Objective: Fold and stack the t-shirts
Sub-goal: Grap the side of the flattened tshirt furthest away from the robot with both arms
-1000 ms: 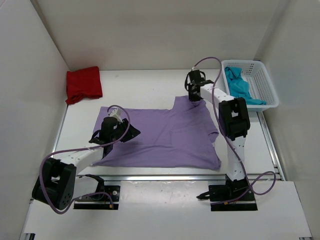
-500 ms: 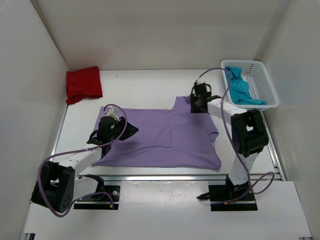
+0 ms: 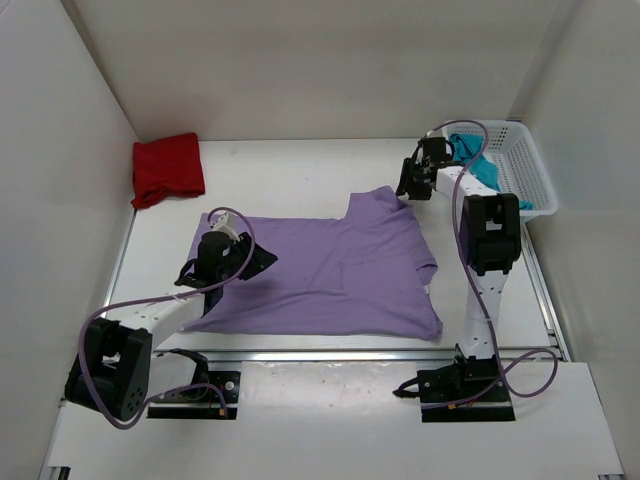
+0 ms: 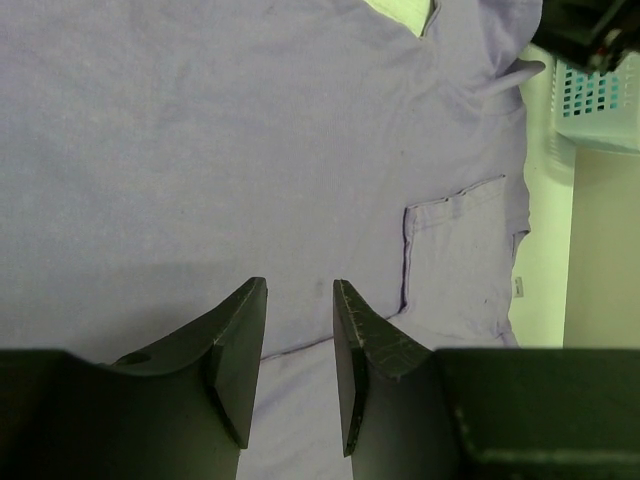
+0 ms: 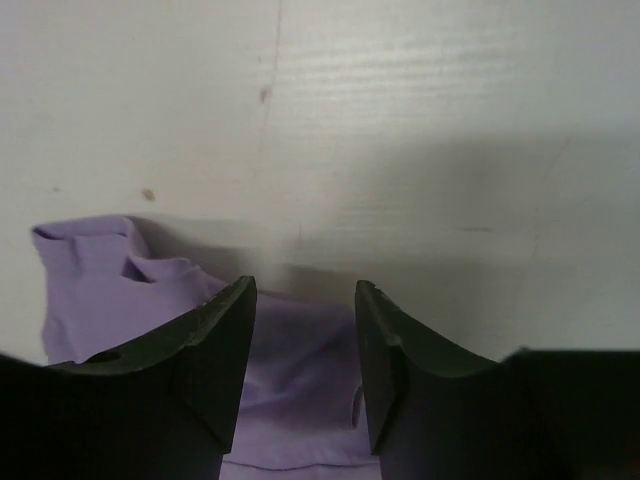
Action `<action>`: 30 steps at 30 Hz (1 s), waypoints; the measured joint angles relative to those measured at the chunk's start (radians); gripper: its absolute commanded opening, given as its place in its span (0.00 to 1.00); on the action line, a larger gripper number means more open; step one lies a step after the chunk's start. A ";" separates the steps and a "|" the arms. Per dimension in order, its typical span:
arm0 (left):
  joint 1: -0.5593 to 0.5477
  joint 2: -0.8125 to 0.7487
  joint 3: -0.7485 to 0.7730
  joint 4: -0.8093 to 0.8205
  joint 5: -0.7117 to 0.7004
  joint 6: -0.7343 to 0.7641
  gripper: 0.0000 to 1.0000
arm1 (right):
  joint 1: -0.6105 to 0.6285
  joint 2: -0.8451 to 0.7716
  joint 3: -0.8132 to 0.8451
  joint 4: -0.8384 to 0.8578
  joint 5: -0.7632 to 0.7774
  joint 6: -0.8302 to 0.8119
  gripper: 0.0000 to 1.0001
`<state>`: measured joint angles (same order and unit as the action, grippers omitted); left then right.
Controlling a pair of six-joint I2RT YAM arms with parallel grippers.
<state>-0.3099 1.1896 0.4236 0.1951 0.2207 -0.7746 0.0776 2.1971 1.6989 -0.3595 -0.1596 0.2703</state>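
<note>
- Top view: the lavender t-shirt [image 3: 330, 270] lies spread flat on the table [image 3: 300, 170]. The red t-shirt [image 3: 168, 168] sits folded in the far left corner, and the teal t-shirt [image 3: 482, 170] is in the basket [image 3: 530, 170].
- Left wrist: the left gripper [image 4: 300, 292] has its jaws apart and empty over the lavender fabric.
- Right wrist: the right gripper [image 5: 305, 288] has its jaws part open and empty above the lavender t-shirt's crumpled sleeve edge.

This looks like a robot lab test cell. A white table [image 3: 300, 170] is boxed in by plain white walls [image 3: 60, 150] on three sides, and a metal rail [image 3: 330, 354] runs along its near edge. Two robot arms, the left arm [image 3: 150, 315] and the right arm [image 3: 485, 270], are bolted to black base plates [image 3: 195, 392] and trail purple cables [image 3: 228, 210]. The household things here are a red shirt [image 3: 167, 168], a purple shirt [image 3: 320, 270], and a teal shirt [image 3: 480, 168] in a white basket [image 3: 530, 165].
</note>
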 measured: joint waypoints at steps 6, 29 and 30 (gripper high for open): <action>-0.003 0.012 0.004 0.007 0.000 -0.005 0.44 | 0.000 0.020 -0.031 -0.019 -0.032 0.042 0.42; 0.020 0.015 0.015 0.025 0.003 -0.020 0.43 | 0.012 -0.142 -0.247 0.146 -0.125 0.098 0.00; 0.026 0.015 0.015 0.025 0.003 -0.026 0.43 | 0.015 -0.168 -0.270 0.162 -0.092 0.098 0.00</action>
<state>-0.2836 1.2049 0.4385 0.2203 0.2237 -0.8001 0.0925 2.0289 1.4284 -0.1974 -0.2512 0.3679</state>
